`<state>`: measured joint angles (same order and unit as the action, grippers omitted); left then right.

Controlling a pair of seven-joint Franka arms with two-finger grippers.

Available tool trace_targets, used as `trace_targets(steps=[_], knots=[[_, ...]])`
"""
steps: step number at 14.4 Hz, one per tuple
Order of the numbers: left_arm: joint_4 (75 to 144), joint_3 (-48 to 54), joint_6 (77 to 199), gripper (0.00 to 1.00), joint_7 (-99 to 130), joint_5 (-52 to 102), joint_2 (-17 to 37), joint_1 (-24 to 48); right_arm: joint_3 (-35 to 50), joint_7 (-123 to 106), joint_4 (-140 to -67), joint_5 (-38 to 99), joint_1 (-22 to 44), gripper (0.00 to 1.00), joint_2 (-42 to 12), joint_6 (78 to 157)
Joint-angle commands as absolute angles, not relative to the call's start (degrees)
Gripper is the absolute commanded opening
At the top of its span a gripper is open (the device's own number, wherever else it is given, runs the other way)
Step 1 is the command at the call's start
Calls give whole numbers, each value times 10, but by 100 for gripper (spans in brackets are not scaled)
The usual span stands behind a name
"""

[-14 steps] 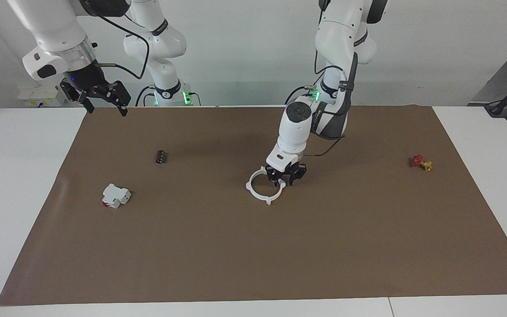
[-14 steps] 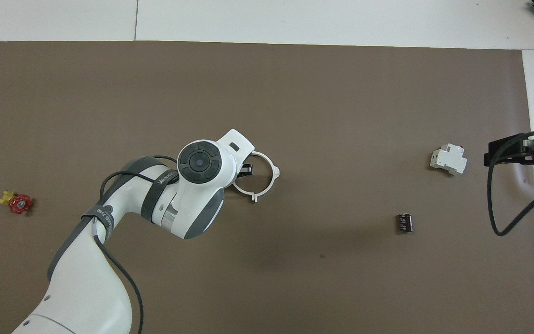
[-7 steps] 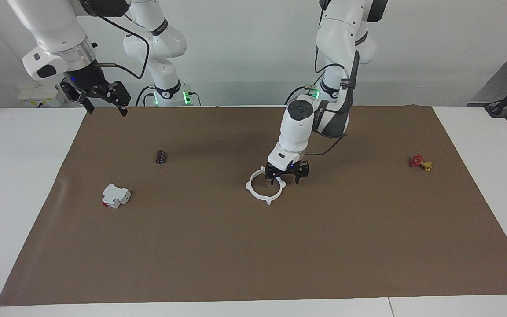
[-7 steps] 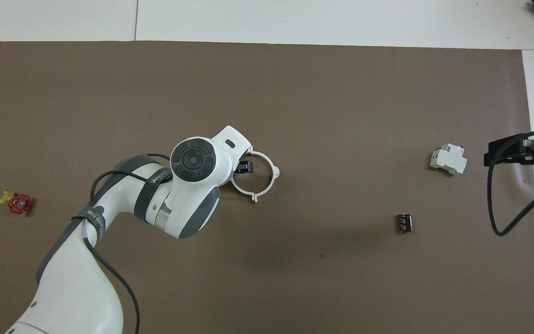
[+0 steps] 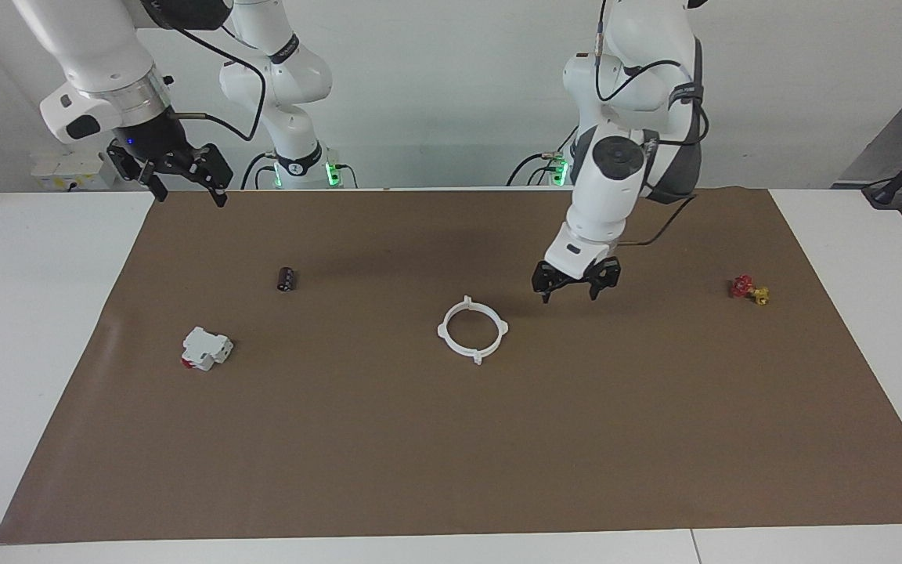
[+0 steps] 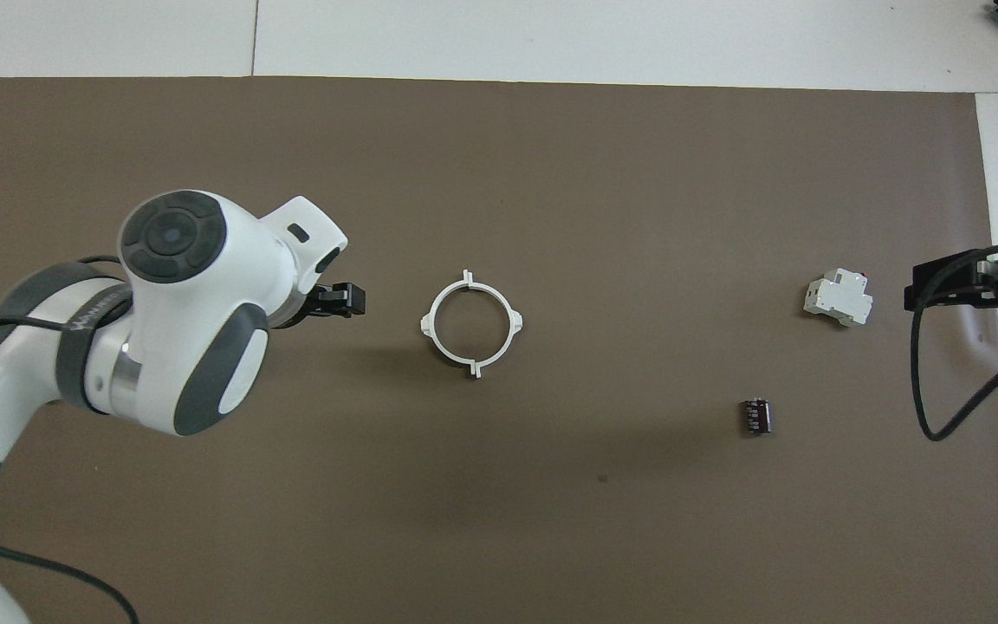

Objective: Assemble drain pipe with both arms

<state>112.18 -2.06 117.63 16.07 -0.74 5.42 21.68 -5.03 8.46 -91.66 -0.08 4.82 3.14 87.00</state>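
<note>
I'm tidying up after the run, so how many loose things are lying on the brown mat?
4: the white ring mid-mat; the black cylinder and white box toward the right arm's end, the box farther from the robots; the red-and-yellow valve toward the left arm's end. Nothing seems hidden.

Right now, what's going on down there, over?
Left gripper open, empty, raised over the mat beside the ring. Right gripper open, waiting at its end of the table. White ring lies whole on the mat, now clear of the left gripper. Nothing in the way.
</note>
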Motion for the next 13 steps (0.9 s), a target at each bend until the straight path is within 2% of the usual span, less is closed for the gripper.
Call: trace_targets(steps=[1, 7, 13], knots=[[1143, -15, 1145, 99, 88, -17, 17, 165, -48, 82, -920, 11, 45, 100, 38, 867], [1115, -18, 1125, 99, -31, -11, -17, 66, -49, 82, -920, 11, 45, 100, 38, 867], [988, -20, 1036, 100, -74, 5, -6, 26, -49, 82, -920, 11, 45, 100, 38, 867]])
